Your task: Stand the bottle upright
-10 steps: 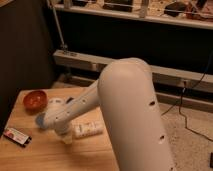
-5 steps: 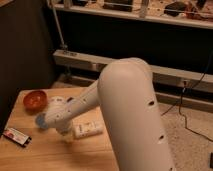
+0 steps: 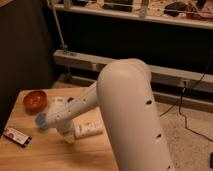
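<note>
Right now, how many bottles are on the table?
1. The bottle lies on its side on the table, just beside the gripper. The big arm could hide another.

Shows small white plastic bottle [image 3: 90, 128] lying on its side on light wooden table [image 3: 30, 156], just beside pale gripper [image 3: 67, 137] lowered to the tabletop (bulky white robot arm [image 3: 130, 115] looming above). Also shows round red bowl [image 3: 35, 100] and flat black-and-white box [image 3: 16, 136], apart.
</note>
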Robot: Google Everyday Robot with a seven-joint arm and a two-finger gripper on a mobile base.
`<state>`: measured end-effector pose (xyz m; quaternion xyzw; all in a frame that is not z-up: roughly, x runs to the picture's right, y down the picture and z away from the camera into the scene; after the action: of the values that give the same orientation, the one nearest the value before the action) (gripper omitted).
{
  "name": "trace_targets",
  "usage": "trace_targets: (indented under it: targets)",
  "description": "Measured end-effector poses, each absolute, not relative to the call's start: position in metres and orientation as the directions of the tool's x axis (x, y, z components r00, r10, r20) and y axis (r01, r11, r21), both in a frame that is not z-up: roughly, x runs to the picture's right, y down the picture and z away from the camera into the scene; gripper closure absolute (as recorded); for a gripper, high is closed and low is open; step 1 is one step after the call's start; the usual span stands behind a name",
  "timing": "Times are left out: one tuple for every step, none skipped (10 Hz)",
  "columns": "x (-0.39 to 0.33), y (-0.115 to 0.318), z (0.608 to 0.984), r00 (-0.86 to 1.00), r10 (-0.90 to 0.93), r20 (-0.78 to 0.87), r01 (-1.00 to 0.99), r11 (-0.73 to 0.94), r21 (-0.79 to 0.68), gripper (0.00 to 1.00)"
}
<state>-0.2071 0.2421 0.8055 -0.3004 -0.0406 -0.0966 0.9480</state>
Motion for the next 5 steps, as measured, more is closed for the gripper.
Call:
trace_targets:
  targets:
    - [-0.207, 0.243, 0.8062, 0.978, -0.159, 0.134, 0.207, 0.799, -0.564, 0.35]
    - [-0.2069, 0.2442, 0.8073, 0.978, -0.16, 0.133, 0.207, 0.797, -0.567, 0.35]
    - [-0.2074, 0.2445, 0.8076, 0.978, -0.16, 0.133, 0.208, 0.796, -0.568, 0.37]
    - [-0.2078, 0.2448, 0.808, 0.978, -0.161, 0.133, 0.208, 0.796, -0.569, 0.43]
    - [-0.2087, 0.2455, 0.8076, 0.978, -0.159, 0.132, 0.206, 0.792, -0.574, 0.57]
